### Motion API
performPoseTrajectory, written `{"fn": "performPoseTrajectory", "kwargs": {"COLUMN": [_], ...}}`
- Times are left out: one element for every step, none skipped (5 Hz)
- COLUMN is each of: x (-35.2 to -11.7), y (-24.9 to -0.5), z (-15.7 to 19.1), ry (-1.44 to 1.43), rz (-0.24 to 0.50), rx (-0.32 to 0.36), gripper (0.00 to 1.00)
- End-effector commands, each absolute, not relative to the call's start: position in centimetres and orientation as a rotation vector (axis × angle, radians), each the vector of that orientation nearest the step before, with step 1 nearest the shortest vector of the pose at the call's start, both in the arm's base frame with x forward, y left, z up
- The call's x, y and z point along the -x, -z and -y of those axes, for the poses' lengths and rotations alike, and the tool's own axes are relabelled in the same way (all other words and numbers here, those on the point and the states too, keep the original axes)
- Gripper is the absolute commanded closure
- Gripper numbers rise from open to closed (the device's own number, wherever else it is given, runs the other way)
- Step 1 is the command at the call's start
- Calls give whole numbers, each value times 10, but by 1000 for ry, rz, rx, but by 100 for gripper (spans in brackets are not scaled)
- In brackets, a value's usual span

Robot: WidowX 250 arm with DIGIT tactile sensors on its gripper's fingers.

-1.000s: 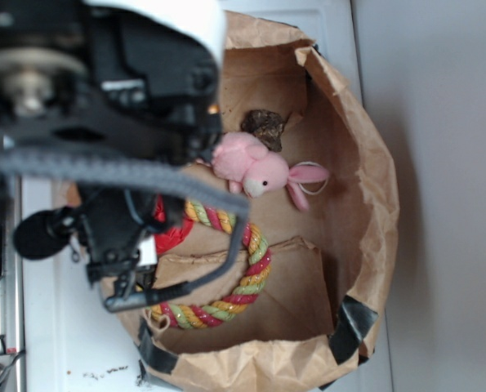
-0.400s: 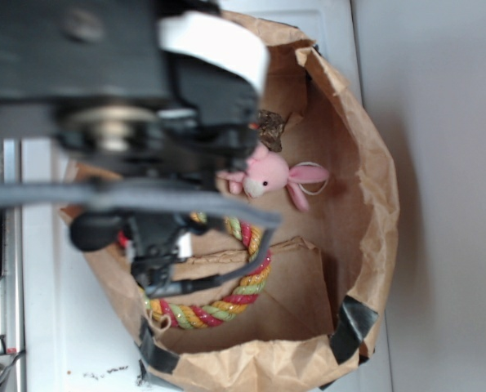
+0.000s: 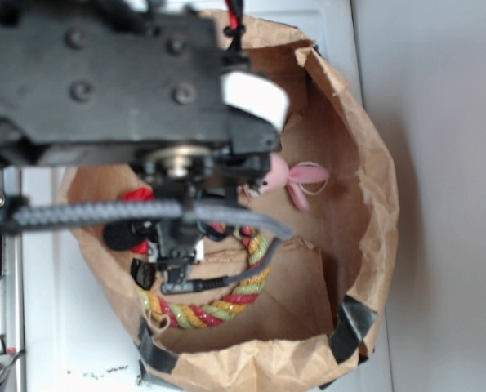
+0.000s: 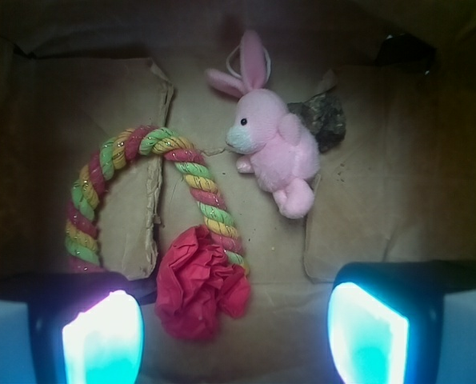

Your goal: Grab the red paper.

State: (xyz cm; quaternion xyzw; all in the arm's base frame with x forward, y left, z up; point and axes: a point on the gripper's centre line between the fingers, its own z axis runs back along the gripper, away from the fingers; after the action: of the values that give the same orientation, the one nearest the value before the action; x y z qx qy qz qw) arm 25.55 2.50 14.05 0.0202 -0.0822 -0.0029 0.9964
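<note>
In the wrist view the red paper (image 4: pixel 202 280) is a crumpled wad on the brown bag floor. It touches the end of the red, yellow and green rope (image 4: pixel 142 148). My gripper (image 4: pixel 236 336) is open above it, with nothing between its fingers. The wad lies just ahead of the gap, closer to the left finger (image 4: pixel 102 336) than to the right finger (image 4: pixel 370 332). In the exterior view the arm and gripper (image 3: pixel 173 261) cover nearly all of the paper.
A pink plush bunny (image 4: pixel 274 152) lies beyond the rope, next to a dark crumpled lump (image 4: pixel 322 120). Everything sits inside a wide brown paper bag (image 3: pixel 373 163) with raised walls. The rope (image 3: pixel 226 306) curves along the bag's near side. A folded flap (image 4: pixel 134 200) lies under the rope.
The arm has swung across the bag opening towards the right of the exterior view. It now hides the bunny's body, the dark lump and most of the red paper.
</note>
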Motion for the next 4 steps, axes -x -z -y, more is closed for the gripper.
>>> {"fn": "performPoseTrajectory", "kwargs": {"x": [-269,-266,-266,-266], "y": [-133,-132,-132,-132], "z": [-32,-28,-28,-28], "ry": [25,22,22,22], "rz": [215,209,209,209], "rx": [-46,-58,-58,-58], "gripper": [0,0,0,0]}}
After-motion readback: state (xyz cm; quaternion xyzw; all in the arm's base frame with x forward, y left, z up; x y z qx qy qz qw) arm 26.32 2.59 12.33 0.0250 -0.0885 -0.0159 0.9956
